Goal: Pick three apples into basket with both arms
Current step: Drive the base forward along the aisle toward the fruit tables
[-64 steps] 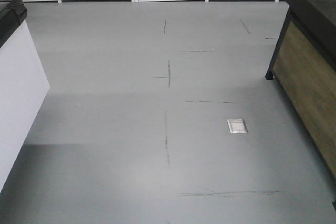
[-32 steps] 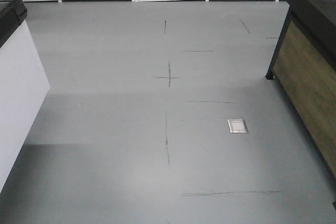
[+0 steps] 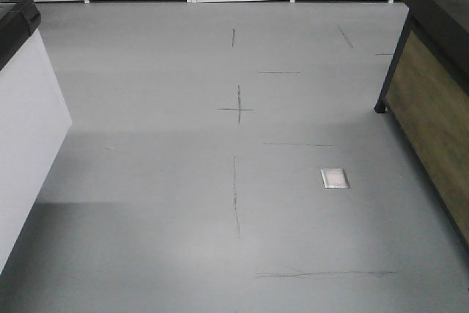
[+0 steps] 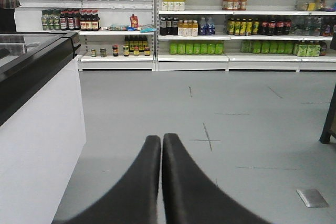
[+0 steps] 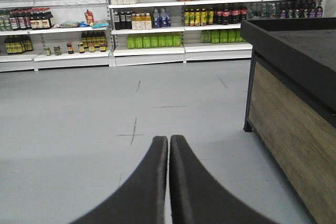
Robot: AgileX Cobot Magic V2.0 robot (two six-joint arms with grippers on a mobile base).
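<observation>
No apples and no basket show in any view. My left gripper (image 4: 161, 139) is shut, its two black fingers pressed together with nothing between them, pointing out over the grey shop floor. My right gripper (image 5: 168, 140) is shut and empty as well, held level above the floor. Neither arm shows in the front view, which holds only floor and fixtures.
A white chest freezer with a black rim (image 3: 26, 108) (image 4: 37, 108) stands on the left. A wood-panelled display stand with a black top (image 3: 432, 100) (image 5: 299, 98) stands on the right. Stocked shelves (image 4: 194, 30) line the far wall. A metal floor plate (image 3: 334, 178) lies in the aisle.
The whole front view has shifted slightly: the floor marks, the plate and the right stand moved a few pixels right and down, so the base is moving a little.
</observation>
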